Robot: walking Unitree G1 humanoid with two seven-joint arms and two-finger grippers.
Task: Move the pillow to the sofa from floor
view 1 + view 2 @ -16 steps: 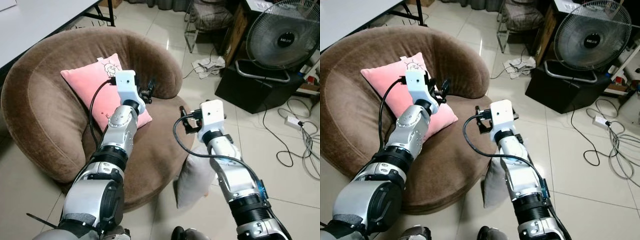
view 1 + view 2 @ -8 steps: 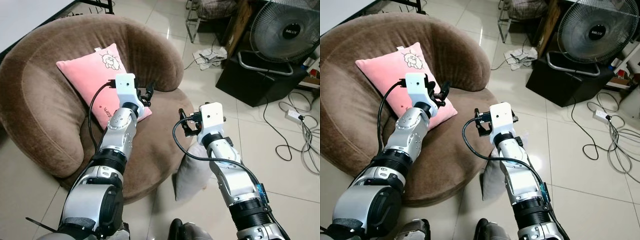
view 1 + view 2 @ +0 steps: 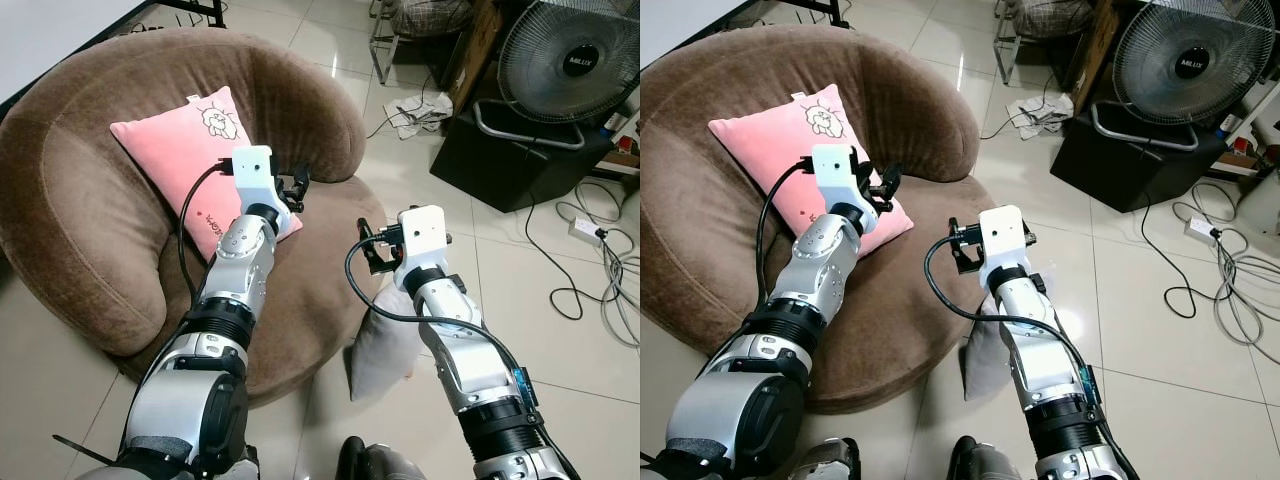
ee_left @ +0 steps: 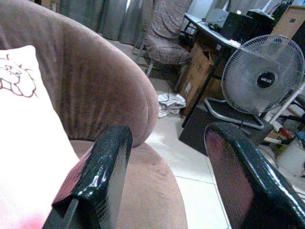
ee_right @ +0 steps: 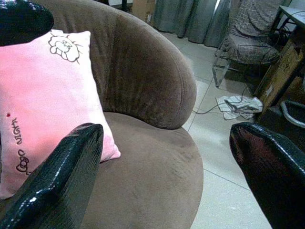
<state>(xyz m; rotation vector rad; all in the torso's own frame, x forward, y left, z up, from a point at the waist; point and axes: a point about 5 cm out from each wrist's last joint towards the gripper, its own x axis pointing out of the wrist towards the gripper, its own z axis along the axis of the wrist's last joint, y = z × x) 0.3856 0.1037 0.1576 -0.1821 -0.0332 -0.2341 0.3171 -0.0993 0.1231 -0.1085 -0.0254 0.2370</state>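
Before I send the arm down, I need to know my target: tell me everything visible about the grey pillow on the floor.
The grey fabric pillow stands on edge on the pale tiled floor, leaning against the front of the round brown sofa. It looks soft and slightly creased. The right arm crosses in front and hides much of it. Neither gripper touches it.

The sofa (image 3: 90, 200) is plain brown plush. On it leans a pink pillow (image 3: 185, 150) bearing a line-drawn cartoon sheep and dark lettering (too small to read). A grey pillow (image 3: 385, 345) lies on the pale glossy tiled floor (image 3: 560, 340).
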